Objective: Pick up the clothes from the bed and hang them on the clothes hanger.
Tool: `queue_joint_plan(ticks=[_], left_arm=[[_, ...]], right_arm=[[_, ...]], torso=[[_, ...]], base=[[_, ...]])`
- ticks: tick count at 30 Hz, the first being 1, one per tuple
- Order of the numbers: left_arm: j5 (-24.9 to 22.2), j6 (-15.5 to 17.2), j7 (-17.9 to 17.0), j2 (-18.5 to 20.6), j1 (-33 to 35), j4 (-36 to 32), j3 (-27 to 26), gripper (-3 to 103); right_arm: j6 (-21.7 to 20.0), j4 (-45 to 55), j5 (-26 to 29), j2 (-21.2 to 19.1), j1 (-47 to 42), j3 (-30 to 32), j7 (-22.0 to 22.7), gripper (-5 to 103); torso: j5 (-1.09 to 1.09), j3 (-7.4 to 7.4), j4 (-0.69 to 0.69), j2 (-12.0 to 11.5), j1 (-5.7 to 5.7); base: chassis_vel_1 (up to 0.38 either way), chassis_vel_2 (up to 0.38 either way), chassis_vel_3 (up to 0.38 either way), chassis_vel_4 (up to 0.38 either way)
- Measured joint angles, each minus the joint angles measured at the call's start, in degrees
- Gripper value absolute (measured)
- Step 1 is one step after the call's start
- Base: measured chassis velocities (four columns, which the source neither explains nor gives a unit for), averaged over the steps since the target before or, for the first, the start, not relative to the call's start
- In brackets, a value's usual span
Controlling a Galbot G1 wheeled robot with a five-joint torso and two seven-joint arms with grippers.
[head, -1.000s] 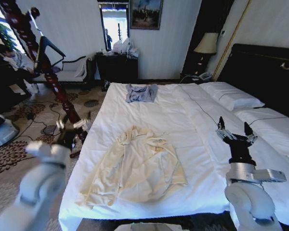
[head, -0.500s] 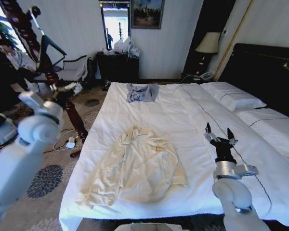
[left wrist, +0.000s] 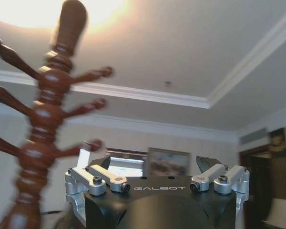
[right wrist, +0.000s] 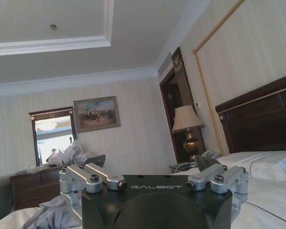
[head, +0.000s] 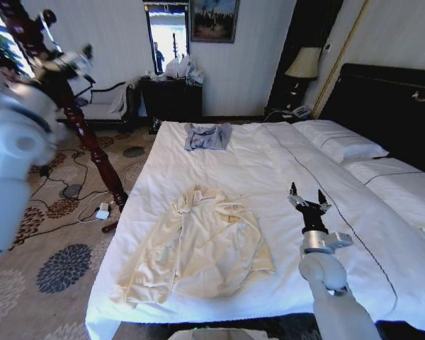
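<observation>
head view: high, looking forward and down across the large white-duveted bed (head: pixel 219 149); far wall at 12 o'clock.
left wrist view: tilted up at the ceiling, very near the reddish-brown turned wooden post (left wrist: pixel 43 119) at 9 o'clock.
right wrist view: low over the bed (right wrist: pixel 271 191), facing the far wall.
shared: the gilt-framed painting (head: pixel 214 19) (left wrist: pixel 167 163) (right wrist: pixel 96 113) appears in all three.

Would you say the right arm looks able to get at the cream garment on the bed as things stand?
Probably yes. The right gripper hovers open above the bed, beside the clothes, which lie spread flat with nothing on top or between them and the gripper.
</observation>
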Motion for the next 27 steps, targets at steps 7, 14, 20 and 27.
queue_joint_plan(ticks=[7,14,20,27], left_arm=[[-2.2,7.3,-5.0,2.4,-3.8,5.2,0.5,100],[-5.6,18.7,-11.9,3.5,-7.6,9.7,4.1,100],[-7.7,19.1,-12.9,-0.4,-12.8,15.5,10.5,100],[-7.5,19.0,-12.6,-5.1,-18.1,20.2,15.5,100]], right_arm=[[0.9,-2.7,0.7,-0.6,2.5,-1.2,0.1,100],[1.5,-4.0,1.0,-1.6,3.5,-1.9,0.4,100],[1.6,-4.0,0.8,-1.2,3.2,-2.5,1.1,100],[1.3,-4.0,0.7,-1.1,3.0,-2.4,1.8,100]], torso=[[-0.02,0.01,-0.02,0.0,0.01],[-0.02,0.0,0.01,0.0,0.0],[0.0,0.0,-0.05,0.0,0.0],[0.01,0.0,-0.04,0.0,0.0]], base=[[0.0,0.0,0.0,0.0],[0.0,0.0,0.0,0.0],[0.0,0.0,0.0,0.0],[0.0,0.0,0.0,0.0]])
